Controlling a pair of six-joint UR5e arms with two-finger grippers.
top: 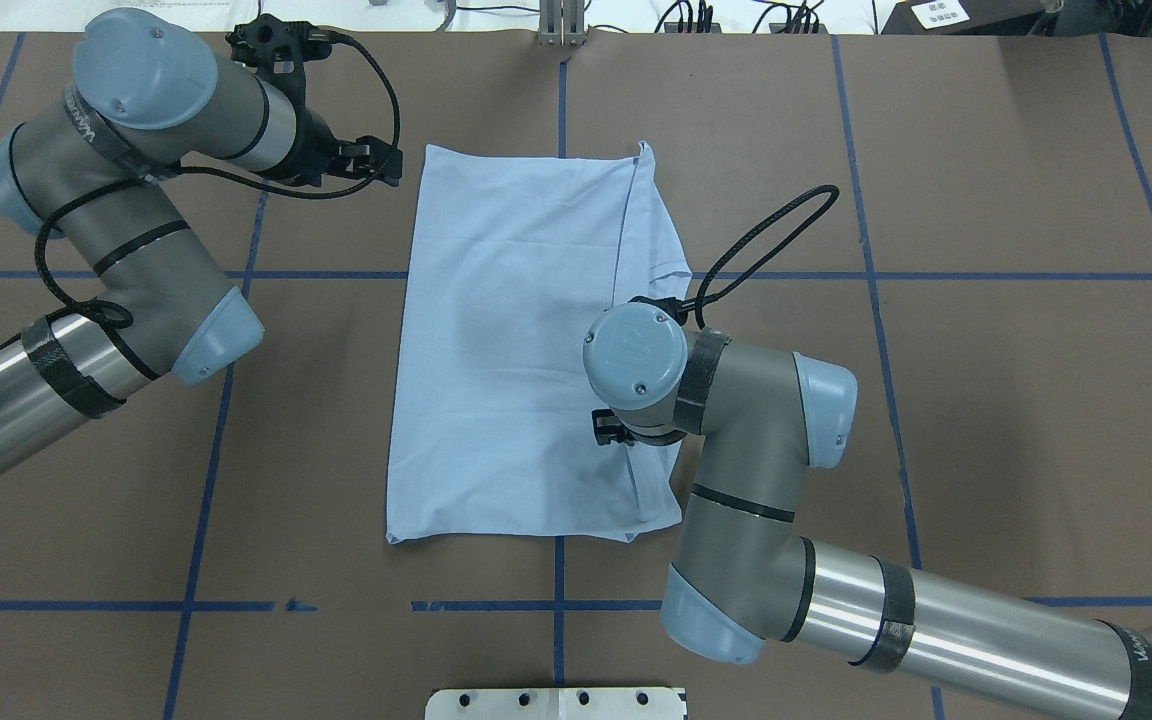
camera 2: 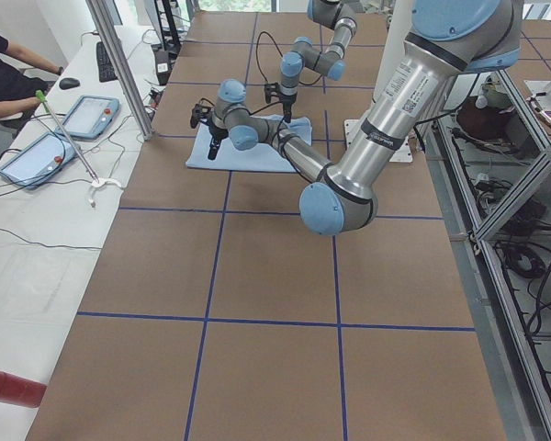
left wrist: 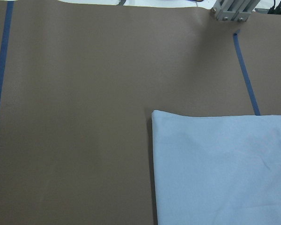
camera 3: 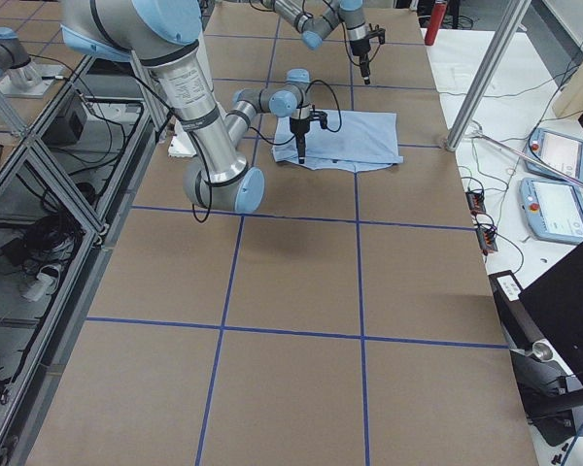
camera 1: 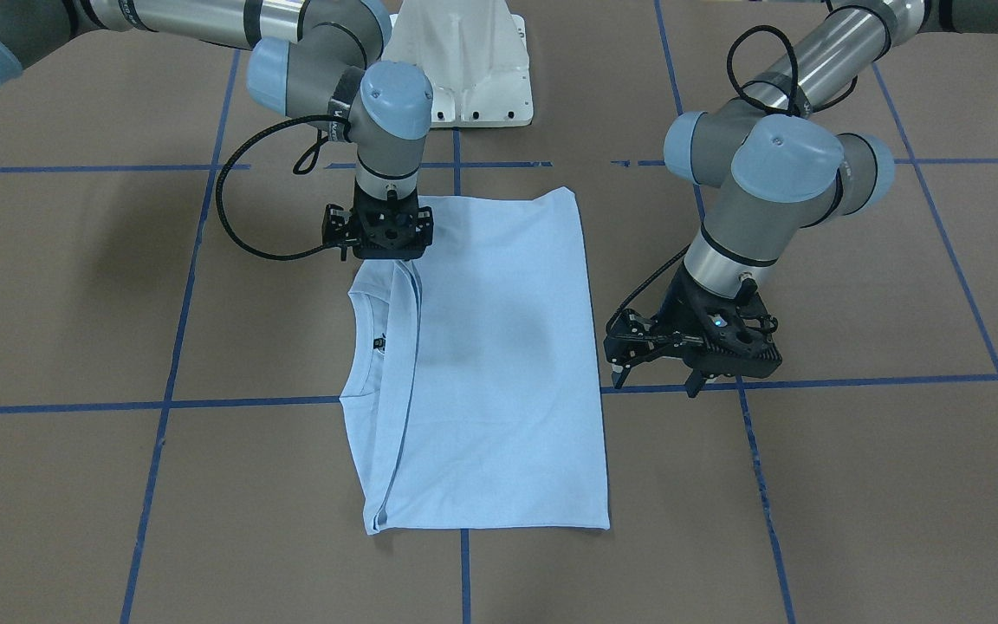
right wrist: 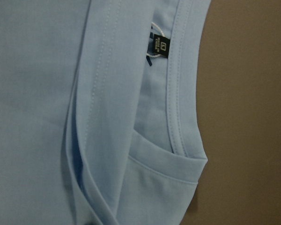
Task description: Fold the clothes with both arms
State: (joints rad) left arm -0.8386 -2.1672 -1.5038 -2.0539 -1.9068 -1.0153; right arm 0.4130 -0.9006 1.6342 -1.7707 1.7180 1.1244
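Observation:
The clothes are one light blue T-shirt (camera 1: 499,364) (top: 516,350), lying flat on the brown table and folded lengthwise into a tall rectangle. Its ribbed collar (right wrist: 178,93) with the dark neck label (right wrist: 161,48) lies along the edge on my right arm's side. My right gripper (camera 1: 385,232) points straight down over that collar edge near the base; its fingers are hidden, so I cannot tell its state. My left gripper (camera 1: 655,381) (top: 376,167) hangs open and empty above bare table beside the opposite long edge. The left wrist view shows a far corner of the shirt (left wrist: 225,173).
The white pedestal base (camera 1: 464,69) stands at the table's near edge behind the shirt. Blue tape lines (camera 1: 170,347) cross the brown table. A seated person (camera 2: 5,73) and two tablets (camera 2: 37,152) are at a side bench beyond the far edge.

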